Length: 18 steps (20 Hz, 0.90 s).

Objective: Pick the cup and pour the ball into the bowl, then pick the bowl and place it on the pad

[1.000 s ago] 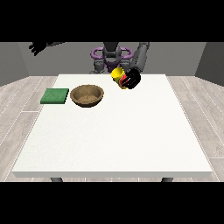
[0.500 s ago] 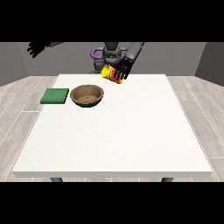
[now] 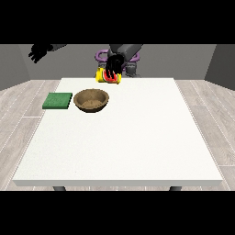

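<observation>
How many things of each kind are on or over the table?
Cup: 1, yellow, held over the table
Bowl: 1, brown
Pad: 1, green
Total: 3

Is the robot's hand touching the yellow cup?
Touching. In the front view the hand near the middle has its black fingers wrapped over the yellow cup, held above the table's far edge.
</observation>
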### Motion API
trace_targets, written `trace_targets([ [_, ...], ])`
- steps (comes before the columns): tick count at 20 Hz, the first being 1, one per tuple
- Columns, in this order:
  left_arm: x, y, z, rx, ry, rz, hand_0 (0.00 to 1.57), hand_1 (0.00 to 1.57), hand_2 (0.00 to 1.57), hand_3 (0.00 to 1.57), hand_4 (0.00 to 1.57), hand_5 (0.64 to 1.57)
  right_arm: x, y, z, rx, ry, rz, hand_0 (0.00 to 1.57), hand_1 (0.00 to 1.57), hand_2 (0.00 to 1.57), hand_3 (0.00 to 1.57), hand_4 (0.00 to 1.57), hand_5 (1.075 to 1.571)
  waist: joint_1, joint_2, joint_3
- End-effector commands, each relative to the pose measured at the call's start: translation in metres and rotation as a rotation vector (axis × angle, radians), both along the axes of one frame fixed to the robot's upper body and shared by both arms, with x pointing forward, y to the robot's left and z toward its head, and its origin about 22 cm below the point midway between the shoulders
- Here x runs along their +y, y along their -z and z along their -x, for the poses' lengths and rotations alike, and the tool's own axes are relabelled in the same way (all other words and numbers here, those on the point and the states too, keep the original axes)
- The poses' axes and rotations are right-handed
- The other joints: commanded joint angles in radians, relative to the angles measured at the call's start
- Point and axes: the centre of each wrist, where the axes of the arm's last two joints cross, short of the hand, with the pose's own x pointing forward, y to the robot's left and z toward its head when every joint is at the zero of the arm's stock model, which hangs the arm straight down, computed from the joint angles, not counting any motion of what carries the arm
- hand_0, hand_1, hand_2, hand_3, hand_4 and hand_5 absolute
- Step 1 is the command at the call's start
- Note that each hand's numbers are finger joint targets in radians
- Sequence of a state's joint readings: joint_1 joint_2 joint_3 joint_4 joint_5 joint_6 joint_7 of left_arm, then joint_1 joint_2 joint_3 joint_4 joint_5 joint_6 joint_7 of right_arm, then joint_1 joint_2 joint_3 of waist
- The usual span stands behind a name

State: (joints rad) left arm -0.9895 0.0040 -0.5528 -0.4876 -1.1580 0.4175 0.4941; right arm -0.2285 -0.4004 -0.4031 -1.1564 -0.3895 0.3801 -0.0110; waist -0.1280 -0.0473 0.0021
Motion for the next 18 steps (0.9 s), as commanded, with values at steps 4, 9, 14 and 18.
trace_targets([
  [4, -0.028, -0.016, 0.007, -0.077, -0.031, -0.321, 0.73, 0.73, 1.57, 1.57, 1.01, 1.57, 0.009, 0.001, -0.017, -0.014, -0.019, -0.02, 0.0, 0.0, 0.0, 0.3, 0.7, 1.555, -0.025, 0.009, -0.0008],
  [9, -0.04, -0.004, 0.034, 0.035, 0.061, -0.395, 0.33, 0.33, 1.28, 1.57, 1.09, 1.569, 0.024, 0.012, -0.02, 0.038, -0.003, -0.015, 0.0, 0.0, 0.0, 0.33, 0.69, 1.549, -0.009, -0.046, -0.0018],
  [14, -0.047, -0.001, 0.052, 0.025, 0.091, -0.387, 0.0, 0.0, 1.06, 1.55, 1.11, 1.57, 0.023, 0.014, -0.017, 0.041, -0.003, -0.008, 0.0, 0.0, 0.0, 0.14, 0.73, 1.546, 0.014, -0.048, -0.002],
  [18, -0.021, -0.058, 0.013, -0.069, 0.052, -0.044, 0.75, 0.75, 1.57, 1.54, 1.11, 1.556, 0.008, 0.002, -0.017, 0.023, 0.074, 0.009, 0.0, 0.0, 0.0, 0.14, 0.73, 1.546, 0.101, -0.028, -0.0033],
])
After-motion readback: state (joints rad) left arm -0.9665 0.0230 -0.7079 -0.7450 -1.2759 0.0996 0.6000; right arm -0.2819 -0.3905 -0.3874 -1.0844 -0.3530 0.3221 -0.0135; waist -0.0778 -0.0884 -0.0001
